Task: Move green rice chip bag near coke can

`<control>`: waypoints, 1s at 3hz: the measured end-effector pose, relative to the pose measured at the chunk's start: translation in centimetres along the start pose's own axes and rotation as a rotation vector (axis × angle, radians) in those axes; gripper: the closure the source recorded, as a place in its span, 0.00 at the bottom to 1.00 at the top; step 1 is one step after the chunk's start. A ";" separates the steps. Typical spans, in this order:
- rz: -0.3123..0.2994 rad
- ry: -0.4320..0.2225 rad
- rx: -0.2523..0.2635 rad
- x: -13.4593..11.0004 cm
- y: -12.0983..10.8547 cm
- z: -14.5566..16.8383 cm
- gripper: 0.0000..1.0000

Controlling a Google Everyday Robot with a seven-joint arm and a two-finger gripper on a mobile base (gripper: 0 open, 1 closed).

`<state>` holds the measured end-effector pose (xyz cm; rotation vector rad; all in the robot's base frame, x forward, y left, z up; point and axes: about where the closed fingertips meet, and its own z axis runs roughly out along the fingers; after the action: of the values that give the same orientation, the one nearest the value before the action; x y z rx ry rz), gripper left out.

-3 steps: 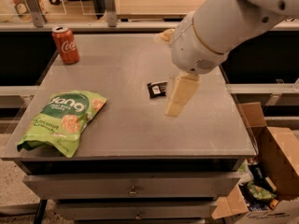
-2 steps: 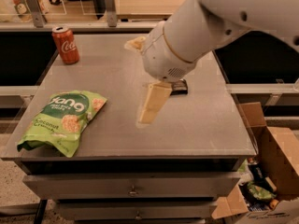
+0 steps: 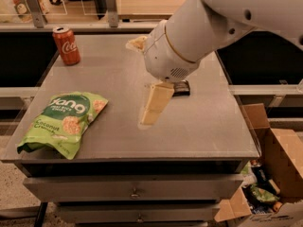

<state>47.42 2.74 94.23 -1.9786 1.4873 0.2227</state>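
The green rice chip bag (image 3: 64,122) lies flat on the front left part of the counter (image 3: 203,126), its dark green top pointing toward the back and its lower end close to the front edge. The coke can (image 3: 66,45) stands upright near the back left corner, well apart from the bag, with bare counter between the two. The tool (image 3: 142,82) hangs above the middle of the counter at the end of the thick white arm (image 3: 213,22), which reaches in from the upper right. It is open and holds nothing: one cream finger (image 3: 154,103) slants down and to the left toward the surface, while the other shows only as a cream tip behind the white wrist, far from the first. The tool is to the right of the bag and touches neither bag nor can. A small black wrapped bar (image 3: 182,88) lies on the counter just behind the wrist, partly hidden by it. Below the counter are grey drawers (image 3: 135,190), and an open cardboard box (image 3: 279,164) sits on the floor at the right.
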 end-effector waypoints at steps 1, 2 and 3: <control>-0.034 -0.059 -0.005 -1.4 0.9 2.0 0.00; -0.084 -0.179 -0.013 -3.8 2.7 5.3 0.00; -0.112 -0.272 -0.002 -5.6 4.3 7.9 0.00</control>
<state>43.50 11.14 89.18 -1.9377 1.2003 0.4264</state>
